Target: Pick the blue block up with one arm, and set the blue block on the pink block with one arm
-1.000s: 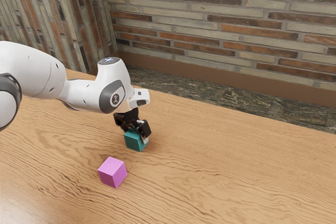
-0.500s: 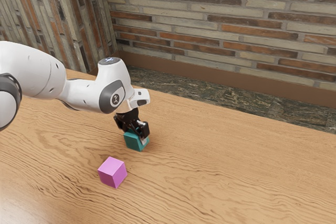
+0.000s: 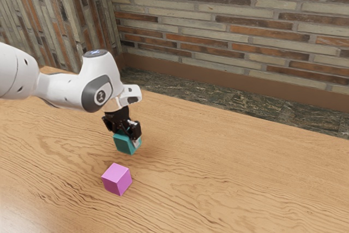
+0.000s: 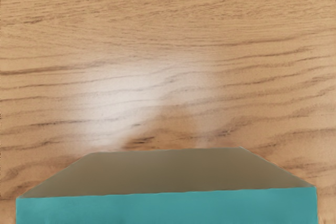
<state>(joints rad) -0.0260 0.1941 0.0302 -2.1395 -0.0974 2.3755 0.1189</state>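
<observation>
The white arm (image 3: 60, 88) reaches in from the exterior view's left, and the gripper (image 3: 129, 133) is clamped on the blue block (image 3: 126, 144), fingers narrow, one on each side. The block, more teal than blue, hangs just clear of the table (image 3: 245, 167). The pink block (image 3: 116, 178) sits on the wood nearer the camera, close by but apart. From the wrist, the blue block (image 4: 168, 208) is right under the hand, casting its shadow on the table (image 4: 168, 51).

Arm (image 3: 57, 88) extends from exterior view's left, angled down; fingers (image 3: 134, 130) clamped on blue block (image 3: 126, 144).
</observation>
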